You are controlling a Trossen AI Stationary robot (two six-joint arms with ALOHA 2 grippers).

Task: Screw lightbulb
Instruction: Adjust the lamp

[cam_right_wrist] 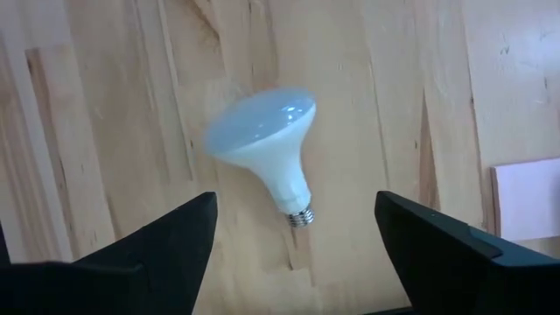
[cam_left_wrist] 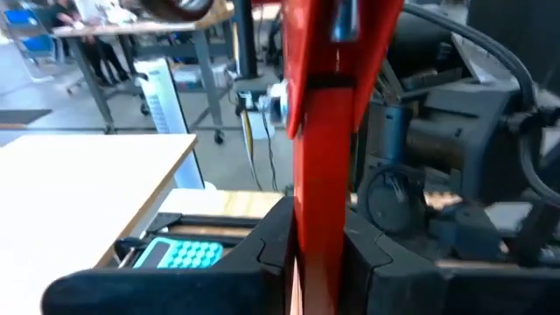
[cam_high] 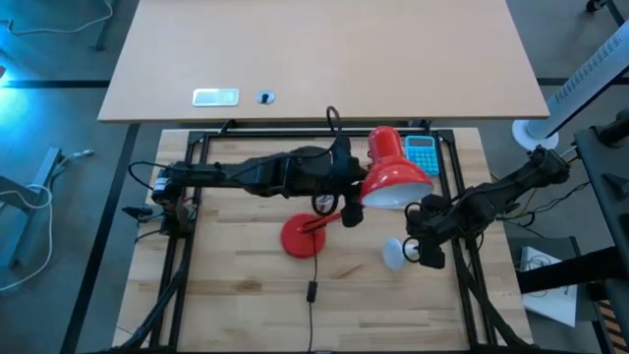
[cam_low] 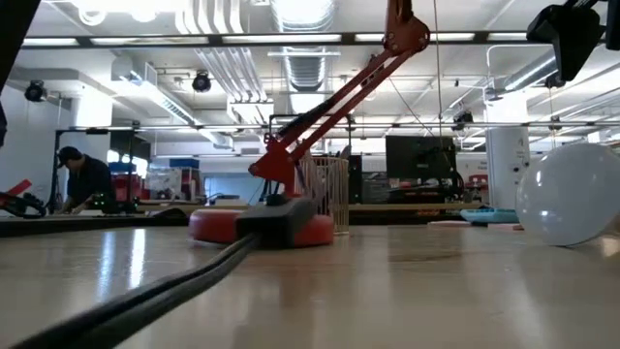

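Note:
The white lightbulb [cam_right_wrist: 262, 149] lies on its side on the wooden table [cam_high: 246, 285], its dome and screw neck [cam_right_wrist: 300, 216] on the wood; it also shows in the high view [cam_high: 394, 254] and the low view [cam_low: 570, 194]. My right gripper [cam_right_wrist: 296, 254] hangs open above the lightbulb, one finger on either side, touching nothing. The red desk lamp stands on its round base [cam_high: 300, 237], its cone shade [cam_high: 395, 182] raised at the far right. My left gripper [cam_left_wrist: 319, 254] is shut on the lamp's red arm. My left gripper pinches the lamp's red arm [cam_left_wrist: 322, 175] between its two fingers, on the upper stretch close behind the shade [cam_high: 346, 197]. The fingers come about level from the table's left and lie across the arm. The lamp's base stays on the table.
A blue calculator [cam_high: 423, 152] lies at the far right behind the shade. The lamp's black cable [cam_high: 313, 285] runs from the base toward the near edge. A light-coloured desk [cam_high: 324, 59] stands beyond the table. A person [cam_low: 82, 179] works far off in the room.

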